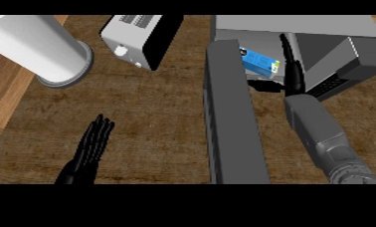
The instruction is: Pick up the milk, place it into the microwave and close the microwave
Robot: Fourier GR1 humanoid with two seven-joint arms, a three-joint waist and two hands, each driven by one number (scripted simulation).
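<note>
The milk (259, 63), a small blue and white carton, lies inside the open grey microwave (323, 27) at the upper right, near its front opening. My right hand (292, 74) reaches into the microwave, its fingers straight along the carton's right side and its thumb just below the carton's near end. The microwave door (231, 121) stands open, a long grey panel running toward me just left of my right forearm. My left hand (92, 144) rests open over the counter at the lower left, far from the microwave.
A white cylinder on a grey round base (40, 47) stands at the upper left. A silver and black toaster-like appliance (136, 39) sits at the top middle, left of the door. A lighter wooden strip (11, 96) runs along the counter's left edge.
</note>
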